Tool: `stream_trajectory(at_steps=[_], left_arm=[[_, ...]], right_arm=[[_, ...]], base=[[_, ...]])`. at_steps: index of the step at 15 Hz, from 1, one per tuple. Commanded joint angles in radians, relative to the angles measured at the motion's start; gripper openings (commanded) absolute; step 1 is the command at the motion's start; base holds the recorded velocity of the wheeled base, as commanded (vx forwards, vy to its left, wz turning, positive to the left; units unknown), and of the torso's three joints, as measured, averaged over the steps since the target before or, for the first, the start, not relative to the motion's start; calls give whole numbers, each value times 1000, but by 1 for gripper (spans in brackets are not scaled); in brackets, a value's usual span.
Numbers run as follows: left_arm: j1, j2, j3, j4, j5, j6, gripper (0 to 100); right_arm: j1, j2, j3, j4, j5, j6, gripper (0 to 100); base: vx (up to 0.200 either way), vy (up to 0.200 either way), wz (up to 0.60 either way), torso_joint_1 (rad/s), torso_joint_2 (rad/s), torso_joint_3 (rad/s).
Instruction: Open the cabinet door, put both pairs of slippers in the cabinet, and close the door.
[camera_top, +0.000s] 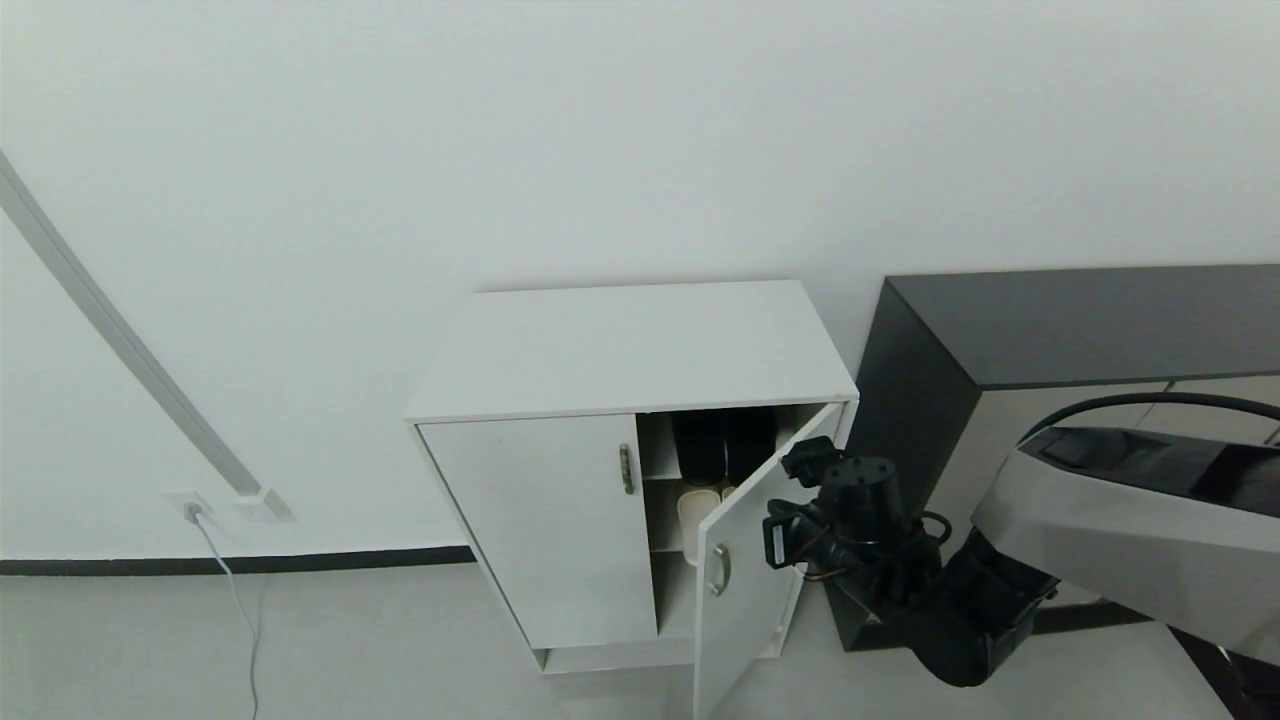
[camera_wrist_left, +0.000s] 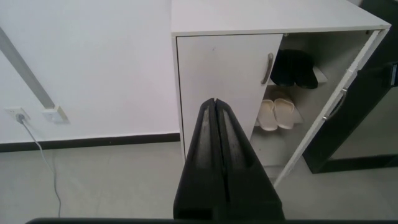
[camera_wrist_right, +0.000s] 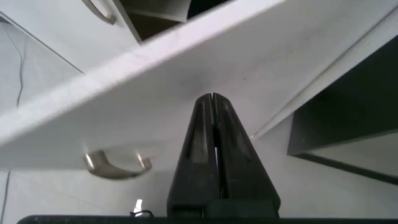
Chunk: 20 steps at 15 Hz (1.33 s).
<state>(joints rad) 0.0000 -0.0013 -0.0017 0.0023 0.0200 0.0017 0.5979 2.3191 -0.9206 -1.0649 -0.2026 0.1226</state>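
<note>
Cabinet (camera_top: 630, 345) holds two slipper pairs, black pair (camera_wrist_left: 295, 68) above white pair (camera_wrist_left: 278, 115).

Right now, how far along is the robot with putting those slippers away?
Mostly done, it seems. The black slippers lie on the cabinet's upper shelf and the pale slippers on the shelf below. In hand: the right gripper, shut, sits at the outer face of the right door. Left to do: that door stands ajar, so closing it remains. The left gripper hangs shut and empty.
</note>
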Motion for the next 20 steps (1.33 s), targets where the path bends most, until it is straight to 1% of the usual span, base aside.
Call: stream_trajectory(at_steps=[1, 5, 8, 9, 11, 17, 20], left_arm=[[0, 1, 0, -1, 0, 0, 0], [0, 1, 0, -1, 0, 0, 0], [0, 1, 0, -1, 0, 0, 0], [0, 1, 0, 1, 0, 0, 0], [0, 1, 0, 1, 0, 0, 0], [0, 1, 0, -1, 0, 0, 0], [0, 1, 0, -1, 0, 0, 0]], right_arm=[[-3, 23, -21, -17, 0, 0, 0], [-7, 63, -83, -24, 0, 16, 0], [-6, 112, -162, -35, 0, 37, 0], [-7, 117, -170, -35, 0, 37, 0], [-7, 154, -238, -33, -1, 35, 0], [-33, 201, -343, -24, -1, 35, 0], [-50, 215, -382, 2, -1, 35, 0]], base=[[0, 0, 0, 0, 0, 0], [0, 0, 0, 0, 0, 0], [0, 0, 0, 0, 0, 0], [0, 0, 0, 0, 0, 0], [0, 0, 0, 0, 0, 0], [0, 0, 0, 0, 0, 0], [0, 0, 0, 0, 0, 0]])
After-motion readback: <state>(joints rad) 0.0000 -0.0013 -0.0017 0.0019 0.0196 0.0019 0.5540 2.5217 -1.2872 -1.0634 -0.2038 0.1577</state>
